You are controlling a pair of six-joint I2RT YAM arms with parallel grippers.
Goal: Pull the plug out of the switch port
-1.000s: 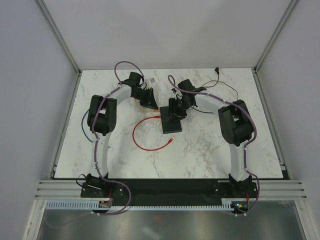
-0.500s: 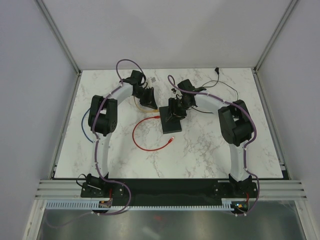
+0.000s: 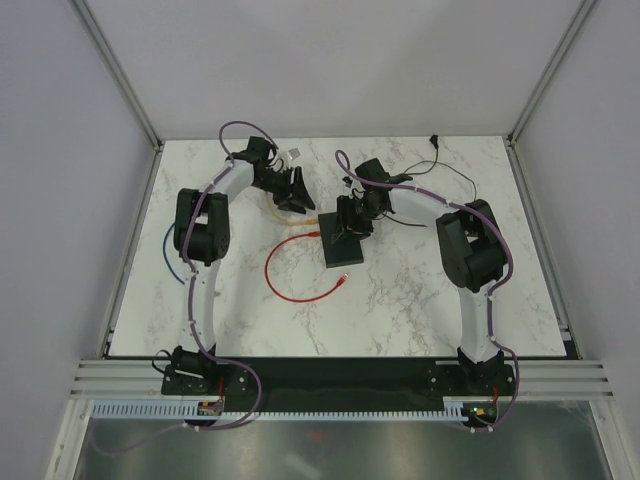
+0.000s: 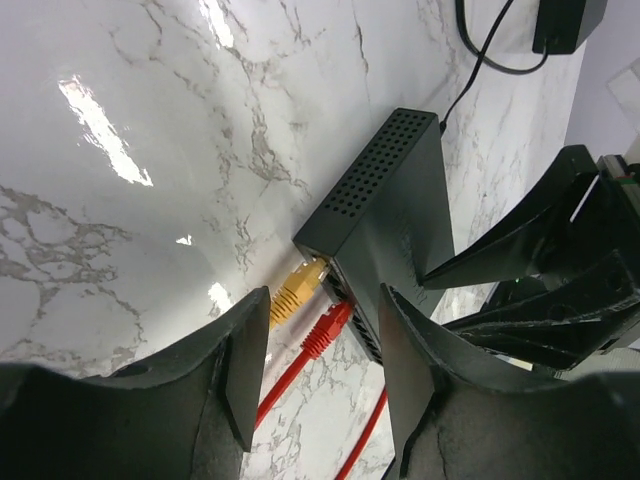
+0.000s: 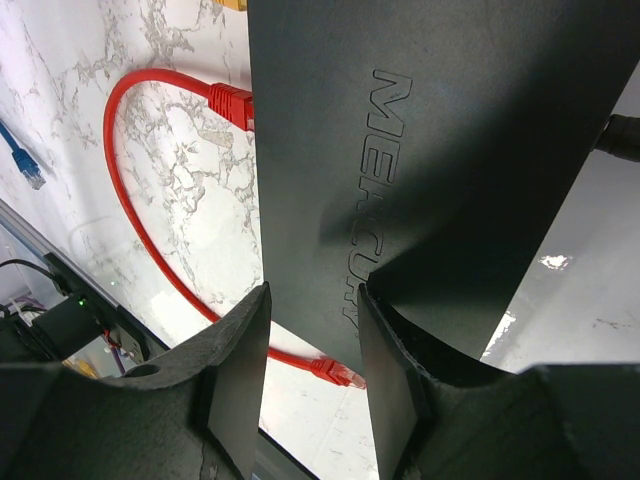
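Observation:
The black switch [image 3: 343, 250] lies mid-table and also shows in the left wrist view [image 4: 390, 215] and the right wrist view [image 5: 400, 150]. A red plug [image 4: 326, 328] and a yellow plug [image 4: 300, 290] sit in its ports side by side. The red cable [image 3: 275, 275] loops forward to a free end [image 5: 338, 371]. My left gripper [image 4: 325, 365] is open, short of the plugs, with the red plug seen in line between its fingers. My right gripper [image 5: 312, 375] is open, its fingers over the switch's top near one edge.
A blue cable [image 3: 168, 250] lies at the left table edge. A black power lead runs from the switch's back to an adapter [image 3: 434, 141] at the far right. The yellow cable trails under my left wrist.
My left arm's wrist and forearm have swung a little to the back left, with the gripper staying near the plugs. The right arm and the switch have not moved.

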